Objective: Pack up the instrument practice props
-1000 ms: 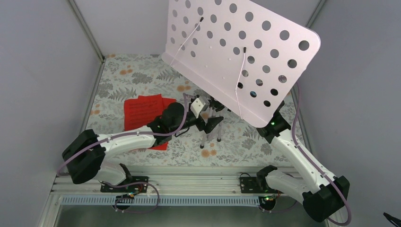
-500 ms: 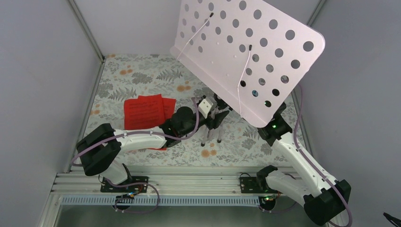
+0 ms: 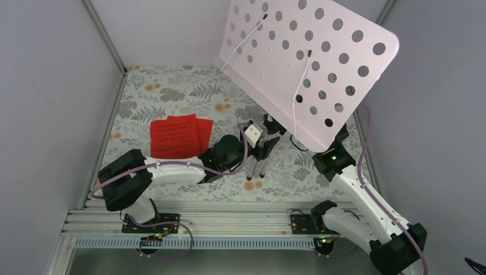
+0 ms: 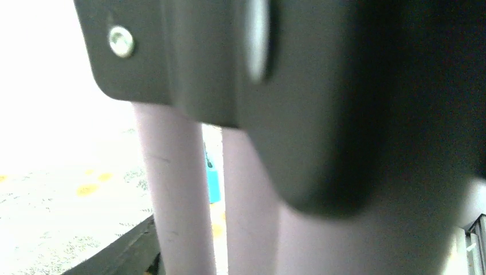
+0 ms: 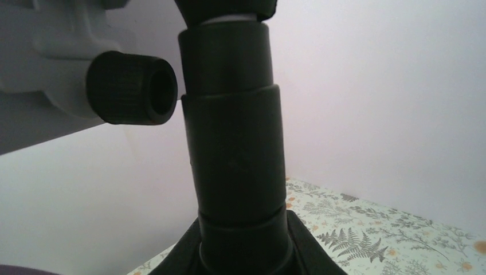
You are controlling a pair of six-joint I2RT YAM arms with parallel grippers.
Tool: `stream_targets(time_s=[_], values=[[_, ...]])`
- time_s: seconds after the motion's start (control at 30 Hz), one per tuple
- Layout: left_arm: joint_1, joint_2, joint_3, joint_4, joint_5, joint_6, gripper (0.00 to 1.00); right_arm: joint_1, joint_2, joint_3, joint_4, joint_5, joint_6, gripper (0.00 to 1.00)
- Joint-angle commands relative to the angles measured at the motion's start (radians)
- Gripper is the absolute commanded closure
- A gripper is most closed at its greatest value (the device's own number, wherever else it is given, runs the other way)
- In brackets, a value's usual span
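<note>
The two red sheets lie flat and overlapping on the table, at about nine o'clock from the folded legs of the music stand. The left gripper is right against those legs. Its wrist view shows only two pale tubes and a black block pressed close, so I cannot tell whether it is clenched or released. A sliver of the turquoise metronome shows between the tubes. The stand's pale perforated desk is tilted, high toward one o'clock. The right gripper is hidden beneath it. Its wrist view is filled by the stand's black shaft and knob, so its grip cannot be told.
</note>
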Motion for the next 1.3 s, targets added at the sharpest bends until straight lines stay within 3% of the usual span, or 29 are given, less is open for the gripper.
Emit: stream_targets(time_s=[0.0,0.2,0.5,0.7,0.9,1.27], values=[[-0.009,0.026,0.032,0.03,-0.042,0.011,0.37,0.01,-0.037,0.008,0.118,0.027,0.113,0.96],[-0.013,0.012,0.015,0.037,-0.048,0.009,0.72,0.011,-0.037,0.009,0.108,0.042,0.121,0.96],[-0.045,-0.138,0.051,-0.194,-0.119,-0.029,0.96,0.011,0.007,0.082,0.038,0.094,0.141,0.96],[-0.069,-0.227,0.132,-0.507,-0.15,-0.139,0.98,-0.011,0.112,0.117,0.024,0.128,0.204,0.96],[-0.094,-0.272,0.138,-0.666,-0.199,-0.288,0.98,-0.046,0.247,0.105,0.067,0.082,0.298,0.96],[-0.105,-0.318,0.057,-0.72,-0.37,-0.507,0.98,-0.077,0.406,0.016,0.104,0.087,0.33,0.85]])
